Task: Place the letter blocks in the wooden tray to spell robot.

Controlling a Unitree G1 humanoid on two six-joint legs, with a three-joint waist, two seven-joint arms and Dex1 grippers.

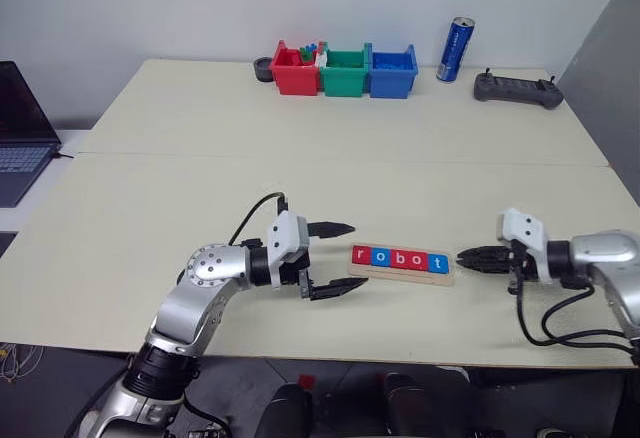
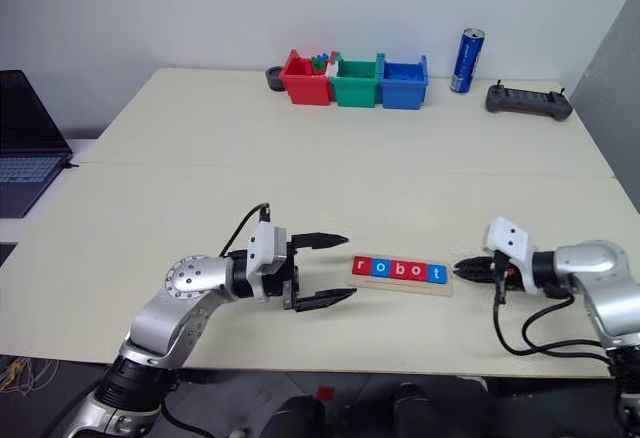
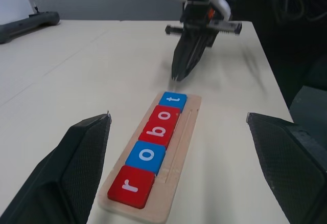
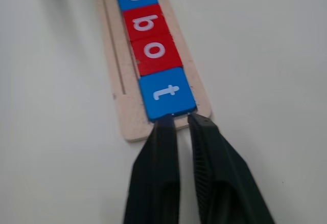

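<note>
The five letter blocks (image 1: 400, 258) are seen lying in a row in the wooden tray (image 1: 402, 272), spelling "robot": red r, blue o, red b, red o, blue t. The right gripper (image 4: 180, 119) is held low at the tray's t end, its fingers parted by a narrow gap, nothing pinched. The left gripper (image 1: 338, 257) is held level beside the r end, jaws spread wide. Small coloured pieces are held in the red bin (image 1: 295, 76); green (image 1: 345, 74) and blue (image 1: 392, 73) bins stand beside it.

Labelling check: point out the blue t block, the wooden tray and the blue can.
blue t block (image 4: 166, 92), right wrist view, centre of its face.
wooden tray (image 3: 180, 147), left wrist view, bare grooved strip beside the blocks.
blue can (image 1: 456, 51), left eye view, mid-body.
</note>
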